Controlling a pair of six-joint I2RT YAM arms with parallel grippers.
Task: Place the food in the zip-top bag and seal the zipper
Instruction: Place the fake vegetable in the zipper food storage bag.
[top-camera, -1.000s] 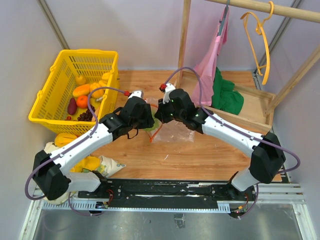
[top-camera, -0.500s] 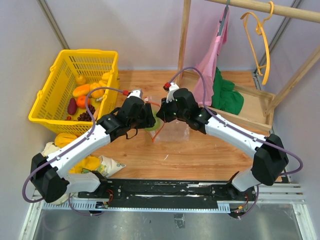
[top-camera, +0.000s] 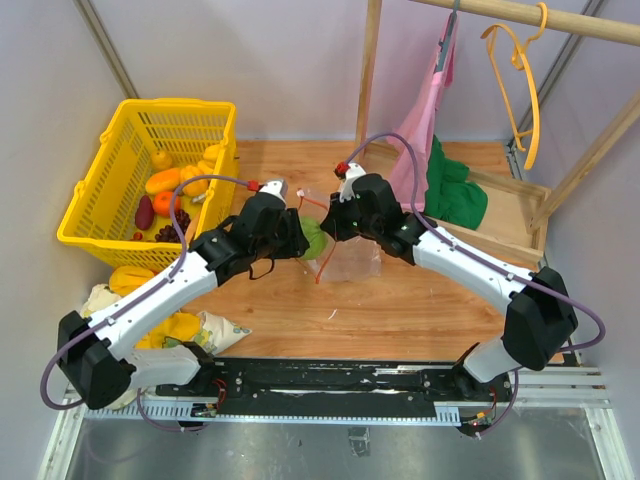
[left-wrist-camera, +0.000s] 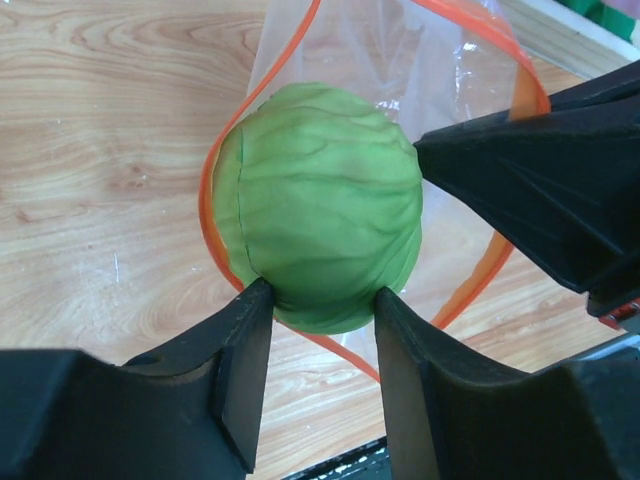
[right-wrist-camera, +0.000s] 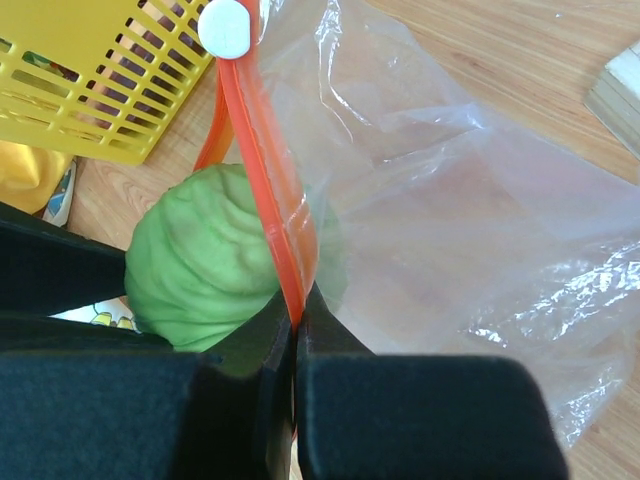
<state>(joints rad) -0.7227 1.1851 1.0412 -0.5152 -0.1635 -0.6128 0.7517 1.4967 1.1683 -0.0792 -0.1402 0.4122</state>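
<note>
Clamping the green cabbage (left-wrist-camera: 320, 205) between the fingers of the left gripper (left-wrist-camera: 318, 310), pressing on both its sides, right at the open mouth of the zip-top bag (right-wrist-camera: 450, 220). Pinching the zipper (right-wrist-camera: 255, 150) in the fully closed right gripper (right-wrist-camera: 296, 315), the clear pouch trailing onto the wooden table (top-camera: 400, 310). Sitting farther back, more food (top-camera: 163, 182) in the yellow basket (top-camera: 178, 103).
</note>
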